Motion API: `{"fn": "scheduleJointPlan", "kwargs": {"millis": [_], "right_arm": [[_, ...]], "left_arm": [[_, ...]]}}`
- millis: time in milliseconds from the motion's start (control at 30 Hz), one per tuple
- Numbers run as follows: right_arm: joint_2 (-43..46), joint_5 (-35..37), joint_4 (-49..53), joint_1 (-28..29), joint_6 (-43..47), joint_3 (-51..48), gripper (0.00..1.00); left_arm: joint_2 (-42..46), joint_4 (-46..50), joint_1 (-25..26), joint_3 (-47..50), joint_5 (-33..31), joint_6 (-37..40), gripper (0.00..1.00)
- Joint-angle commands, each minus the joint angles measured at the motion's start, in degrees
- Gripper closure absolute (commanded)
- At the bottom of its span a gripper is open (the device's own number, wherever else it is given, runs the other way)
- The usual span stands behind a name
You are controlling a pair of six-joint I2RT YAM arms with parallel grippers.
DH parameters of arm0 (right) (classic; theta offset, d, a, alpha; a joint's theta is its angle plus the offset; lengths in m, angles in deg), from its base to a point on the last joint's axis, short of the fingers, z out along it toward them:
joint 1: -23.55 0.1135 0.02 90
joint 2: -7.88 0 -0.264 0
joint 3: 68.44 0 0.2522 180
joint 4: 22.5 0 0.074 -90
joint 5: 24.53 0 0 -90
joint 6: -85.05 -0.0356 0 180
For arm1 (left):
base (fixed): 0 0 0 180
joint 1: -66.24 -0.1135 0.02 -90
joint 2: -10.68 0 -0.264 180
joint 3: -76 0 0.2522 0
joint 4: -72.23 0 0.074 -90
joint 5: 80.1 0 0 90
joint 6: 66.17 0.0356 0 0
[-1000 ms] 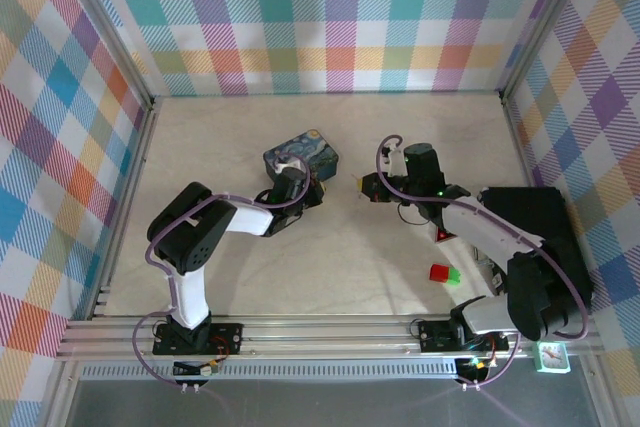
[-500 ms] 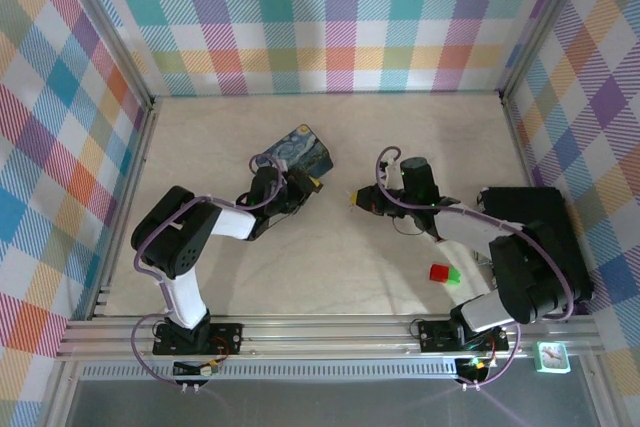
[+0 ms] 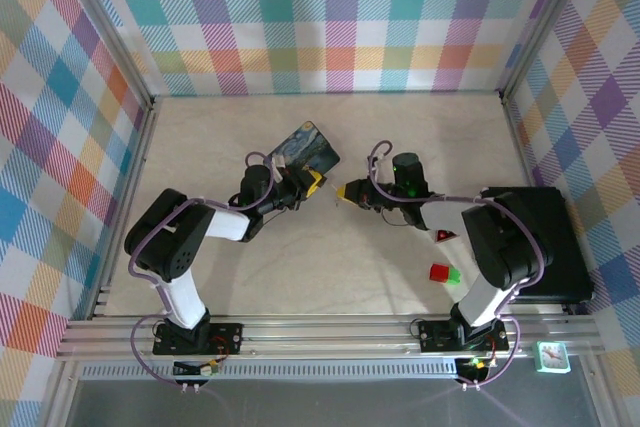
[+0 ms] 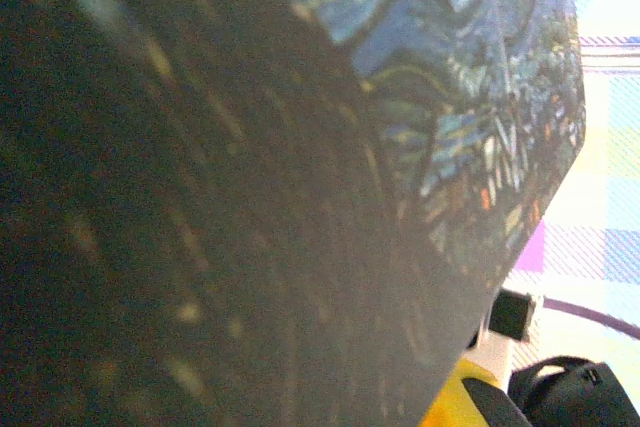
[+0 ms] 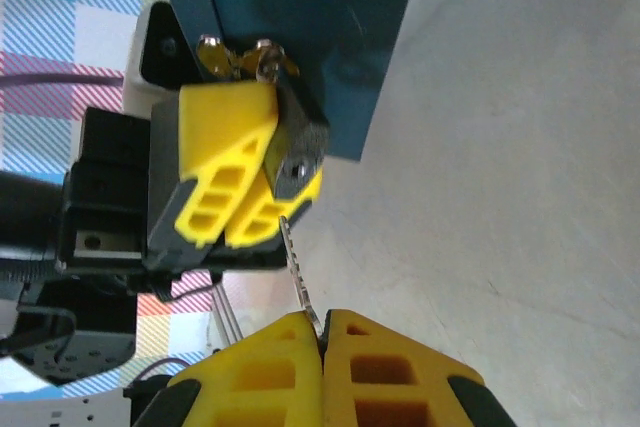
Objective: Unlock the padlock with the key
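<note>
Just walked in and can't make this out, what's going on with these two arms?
The left gripper holds the small padlock hanging on the blue tin. The right gripper, jaws shut on the key, points its blade at the padlock's keyhole end. The tip is close but not yet in.

One padlock [image 5: 299, 150], one key [image 5: 296, 269], one blue tin [image 3: 305, 144], and one red-and-green pair of small blocks [image 3: 439, 273].

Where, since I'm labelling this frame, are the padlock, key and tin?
padlock [image 5: 298, 147]: right wrist view, on its dark body.
key [image 5: 297, 272]: right wrist view, middle of the blade.
tin [image 3: 310, 142]: top external view, on the painted lid.
</note>
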Motion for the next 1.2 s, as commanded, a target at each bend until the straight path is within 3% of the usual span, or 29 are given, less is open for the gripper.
{"fn": "scheduleJointPlan", "kwargs": {"millis": [0,1167], "right_arm": [[-2.3,-1.74,-3.89,0.36,-2.48,1.79,1.0],[-5.32,-1.27,-0.21,3.54,-1.88,6.63,1.0]], "left_arm": [[2.35,-2.21,-0.5,0.41,1.67,0.24,1.0],[-0.1,-9.21,-0.26,1.05,0.88,-1.9,1.0]]}}
